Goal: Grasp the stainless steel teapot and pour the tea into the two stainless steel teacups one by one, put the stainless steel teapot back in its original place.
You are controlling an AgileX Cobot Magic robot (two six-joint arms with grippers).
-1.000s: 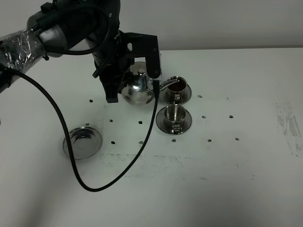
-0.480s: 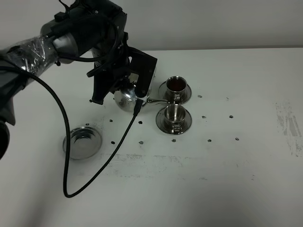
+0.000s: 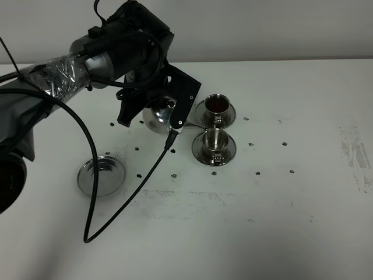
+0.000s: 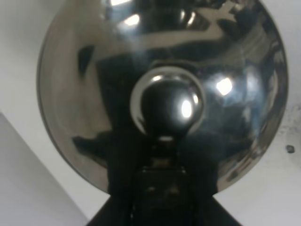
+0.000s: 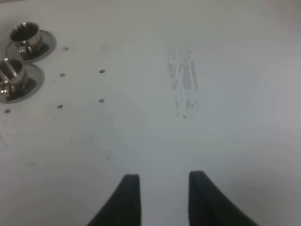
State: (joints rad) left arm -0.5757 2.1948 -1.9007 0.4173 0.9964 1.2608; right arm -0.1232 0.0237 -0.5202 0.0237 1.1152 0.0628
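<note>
My left gripper (image 3: 150,108) is shut on the stainless steel teapot (image 3: 158,114) and holds it off the table, left of the two stainless steel teacups. The thin spout (image 3: 187,123) points right, ending just short of the near teacup (image 3: 214,140), which looks empty. The far teacup (image 3: 217,105) holds dark tea. The left wrist view is filled by the teapot's domed lid (image 4: 94,94) and knob (image 4: 167,101). The round steel tray (image 3: 102,176) lies bare at the front left. My right gripper (image 5: 162,197) hovers over bare table with a gap between its fingers and nothing in it.
A black cable (image 3: 116,204) hangs from the left arm and loops over the table beside the tray. Both teacups (image 5: 19,52) appear far off in the right wrist view. A scuffed patch (image 3: 355,154) marks the table at the right.
The left arm has drawn the teapot back to the left, off the far teacup. The spout now points toward the near teacup. The right gripper has not moved.
</note>
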